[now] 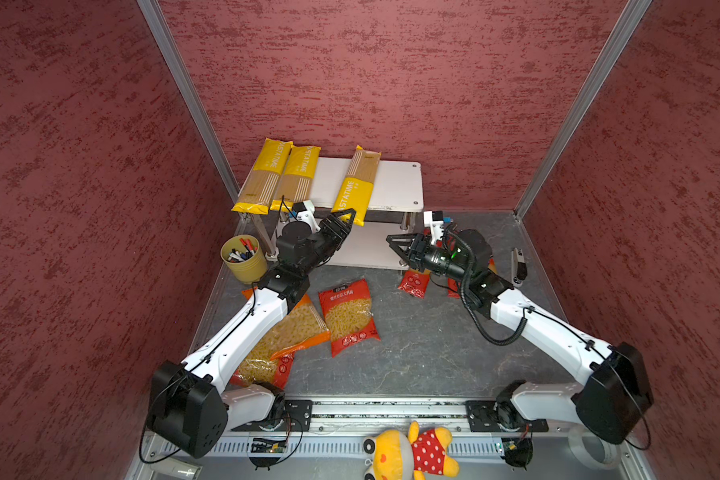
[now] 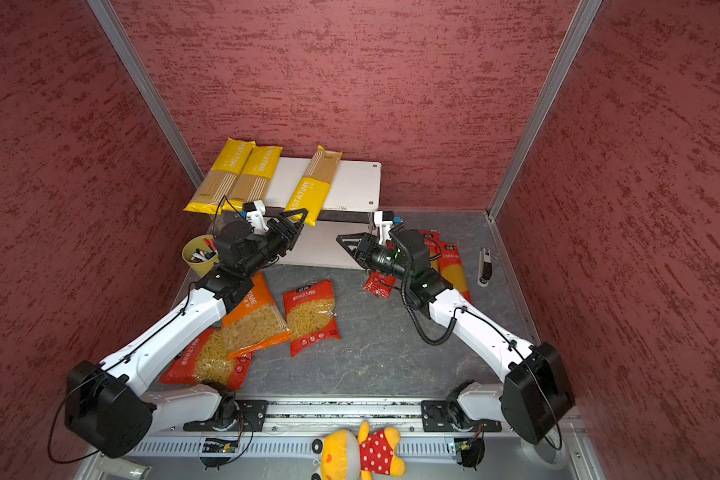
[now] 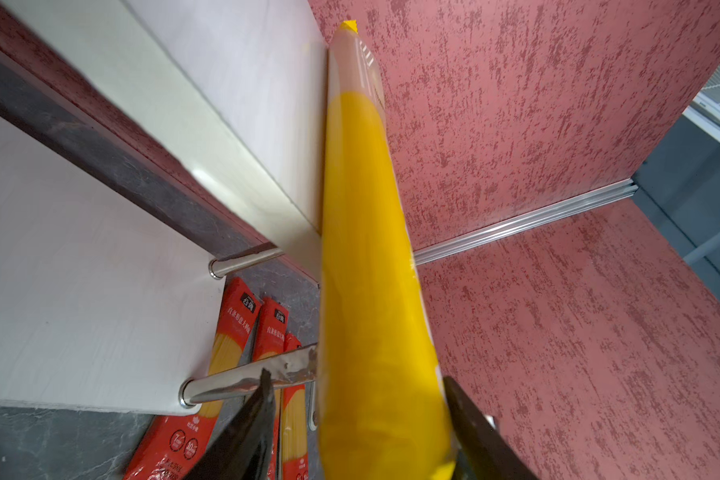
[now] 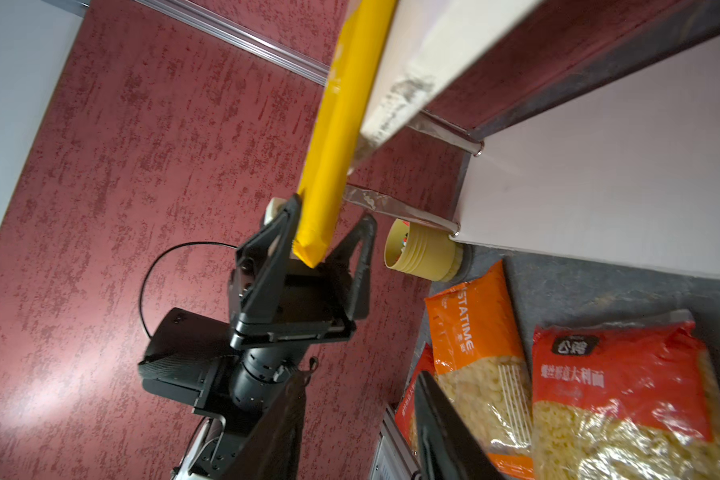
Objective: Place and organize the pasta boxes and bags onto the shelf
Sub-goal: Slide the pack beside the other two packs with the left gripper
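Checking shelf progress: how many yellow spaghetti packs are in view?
3 yellow packs on the shelf's top board: two side by side at its left end, one midway, its end between the left gripper's jaws.

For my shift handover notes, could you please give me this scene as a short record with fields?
shelf top board: three yellow spaghetti packs, near ends overhanging
shelf lower board: nothing visible on it
left gripper: open around the rightmost yellow pack at its near end
right gripper: open, empty, before the lower board
table, right of shelf: three red spaghetti packs, partly under the right arm
table, front: red pasta bag; orange macaroni bag overlapping a second red bag
extras: pen cup, plush toy
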You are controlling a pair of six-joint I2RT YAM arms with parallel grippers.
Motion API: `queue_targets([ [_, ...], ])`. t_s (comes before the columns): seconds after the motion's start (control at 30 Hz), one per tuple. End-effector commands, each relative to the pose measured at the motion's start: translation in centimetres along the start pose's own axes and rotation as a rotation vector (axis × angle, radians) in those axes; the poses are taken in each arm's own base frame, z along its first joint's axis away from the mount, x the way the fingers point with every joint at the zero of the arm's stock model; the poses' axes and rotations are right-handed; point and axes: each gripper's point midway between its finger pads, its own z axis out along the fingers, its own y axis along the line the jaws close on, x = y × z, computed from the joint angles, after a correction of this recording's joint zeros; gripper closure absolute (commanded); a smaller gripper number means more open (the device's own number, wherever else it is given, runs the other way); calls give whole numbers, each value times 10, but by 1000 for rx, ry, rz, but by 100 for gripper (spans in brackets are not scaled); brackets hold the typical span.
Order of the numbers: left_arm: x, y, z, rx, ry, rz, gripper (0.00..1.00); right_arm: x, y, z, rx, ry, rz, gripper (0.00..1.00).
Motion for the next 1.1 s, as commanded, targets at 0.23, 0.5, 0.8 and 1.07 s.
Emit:
queue_targets([
  [0.23, -13, -10, 8, -5, -115, -47, 81, -2, -16, -12, 28, -54, 12, 55],
  [0.5, -31, -14, -6, -1, -310, -71, 95, -1, -19, -11, 33, -51, 23, 55],
  [0.8, -52, 3, -11, 7, -289, -74, 95, -1, -20, -12, 32, -56, 24, 55],
  [1.07, -77, 7, -45, -16, -364, -23, 95, 1, -24, -9, 18, -49, 36, 56],
])
